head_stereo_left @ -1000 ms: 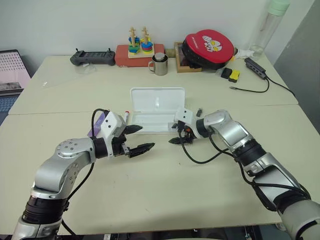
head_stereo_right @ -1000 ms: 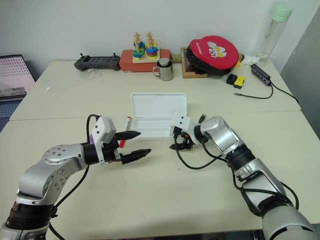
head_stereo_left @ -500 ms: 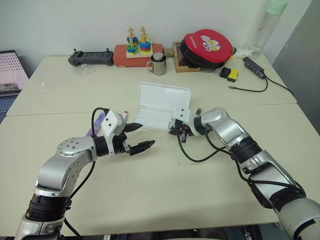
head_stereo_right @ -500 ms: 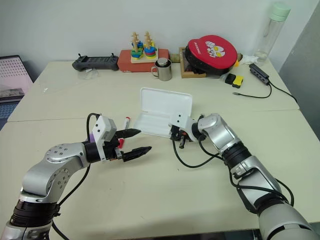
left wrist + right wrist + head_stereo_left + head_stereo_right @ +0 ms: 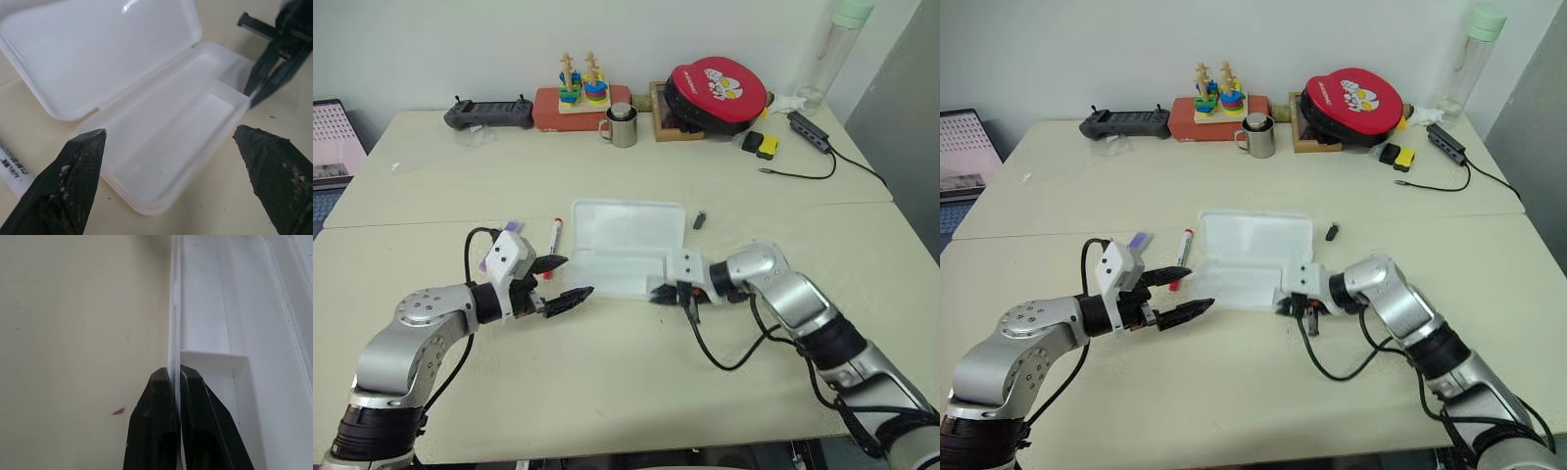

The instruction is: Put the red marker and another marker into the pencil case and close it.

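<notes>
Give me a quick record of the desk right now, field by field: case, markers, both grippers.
pencil case: lid open, tray empty
red marker: on table, left of the case
purple marker: on table, left of the red marker
left gripper: jaws open, holding nothing, near the case's left end
right gripper: jaws shut on the case's front wall

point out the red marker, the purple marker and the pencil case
red marker [image 5: 1180, 246], right eye view, middle of the white barrel
purple marker [image 5: 1139, 240], right eye view, lavender body beside the left arm
pencil case [image 5: 628, 223], left eye view, inside of the open lid
</notes>
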Robot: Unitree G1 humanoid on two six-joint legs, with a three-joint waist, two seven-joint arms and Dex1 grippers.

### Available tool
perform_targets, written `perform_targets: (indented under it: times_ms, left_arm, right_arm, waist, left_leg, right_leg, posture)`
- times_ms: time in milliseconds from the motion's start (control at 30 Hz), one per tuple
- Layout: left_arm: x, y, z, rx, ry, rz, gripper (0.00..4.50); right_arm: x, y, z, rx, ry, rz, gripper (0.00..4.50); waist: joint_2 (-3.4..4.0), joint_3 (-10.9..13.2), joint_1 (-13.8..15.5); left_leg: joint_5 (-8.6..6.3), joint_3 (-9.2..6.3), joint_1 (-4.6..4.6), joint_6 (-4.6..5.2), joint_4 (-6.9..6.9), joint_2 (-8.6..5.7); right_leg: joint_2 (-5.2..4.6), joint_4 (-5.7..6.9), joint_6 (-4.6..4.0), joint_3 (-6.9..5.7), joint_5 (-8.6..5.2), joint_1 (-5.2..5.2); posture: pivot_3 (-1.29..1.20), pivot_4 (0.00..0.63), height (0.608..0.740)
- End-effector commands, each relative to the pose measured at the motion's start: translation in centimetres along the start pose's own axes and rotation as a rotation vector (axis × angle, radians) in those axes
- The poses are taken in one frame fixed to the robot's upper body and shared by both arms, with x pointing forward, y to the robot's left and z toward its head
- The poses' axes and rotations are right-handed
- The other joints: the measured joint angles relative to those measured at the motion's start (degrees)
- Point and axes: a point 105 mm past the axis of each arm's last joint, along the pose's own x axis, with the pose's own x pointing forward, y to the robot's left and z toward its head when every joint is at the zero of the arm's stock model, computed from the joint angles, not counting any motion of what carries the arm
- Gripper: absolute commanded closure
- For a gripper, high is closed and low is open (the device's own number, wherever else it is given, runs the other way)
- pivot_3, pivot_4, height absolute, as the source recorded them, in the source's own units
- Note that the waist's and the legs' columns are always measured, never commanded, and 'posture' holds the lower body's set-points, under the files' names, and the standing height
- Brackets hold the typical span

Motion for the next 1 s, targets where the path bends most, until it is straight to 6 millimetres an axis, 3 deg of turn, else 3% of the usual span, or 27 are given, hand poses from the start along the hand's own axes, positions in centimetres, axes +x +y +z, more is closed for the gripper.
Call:
perform_targets:
  times_ms: [33, 233, 400, 667, 1000]
  left_arm:
    - [-1.4, 0.8, 1.4, -0.013, -0.060, 0.072, 0.00]
    - [-3.6, 2.7, 0.6, -0.108, -0.094, 0.225, 0.00]
    - [-5.6, 4.1, -1.4, -0.163, -0.068, 0.344, 0.00]
    - [-4.9, 6.2, -3.3, -0.173, -0.041, 0.478, 0.00]
    - [-1.6, 5.6, -2.0, -0.169, -0.071, 0.398, 0.00]
  right_arm:
    - [0.3, 1.3, 0.5, -0.047, 0.019, 0.029, 4.50]
    - [0.3, 0.6, 1.1, -0.025, -0.014, -0.014, 3.41]
    - [-0.7, 0.2, 2.3, -0.008, -0.075, -0.023, 2.10]
    - [-2.8, -2.0, 5.0, 0.035, -0.212, -0.119, 0.03]
    - [-4.7, -3.7, 7.3, 0.037, -0.305, -0.223, 0.03]
  waist:
    - [-0.02, -0.02, 0.13]
    - [-0.08, -0.07, 0.12]
    - [-0.09, -0.08, 0.42]
    - [-0.31, -0.21, 0.65]
    - [-0.39, -0.27, 0.47]
  left_leg:
    - [0.00, 0.01, 0.02, 0.00, 0.00, 0.01]
    - [0.00, 0.02, 0.04, 0.00, 0.00, 0.02]
    - [0.00, 0.02, 0.04, 0.00, -0.01, 0.02]
    - [0.00, 0.00, 0.04, 0.00, 0.01, 0.00]
    - [0.00, 0.01, 0.04, 0.00, 0.01, 0.00]
  right_leg:
    - [0.01, 0.01, 0.00, 0.01, 0.00, 0.00]
    - [0.02, 0.00, -0.01, 0.01, 0.01, 0.00]
    - [0.02, -0.02, -0.01, 0.00, 0.01, 0.00]
    - [0.02, -0.05, -0.01, -0.05, 0.07, 0.04]
    - [0.02, -0.04, -0.02, -0.06, 0.10, 0.03]
  posture:
    - [0.00, 0.150, 0.740]
    - [0.00, 0.150, 0.740]
    - [0.00, 0.150, 0.740]
    - [0.00, 0.150, 0.740]
    - [0.00, 0.150, 0.740]
